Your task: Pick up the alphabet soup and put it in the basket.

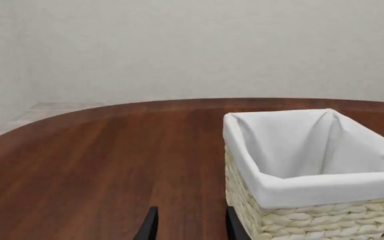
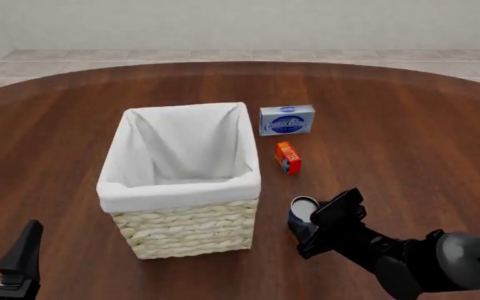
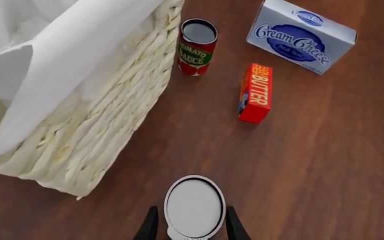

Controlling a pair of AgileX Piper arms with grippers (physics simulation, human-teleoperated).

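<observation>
Fingers (image 3: pixel 234 226) of my right gripper (image 3: pixel 192 227) straddle the alphabet soup (image 3: pixel 193 207) beside the basket (image 3: pixel 105 125), apparently pinching it; lifting and dropping remain.

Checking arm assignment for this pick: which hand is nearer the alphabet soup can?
Right. The right hand has its fingers on either side of the alphabet soup can. The left hand sits across the basket, far from it.

basket (image 1: pixel 312 200), white liner, on wooden table (image 1: pixel 98 170) | left pincer (image 1: pixel 190 227) fingertips spread, nothing between
</observation>
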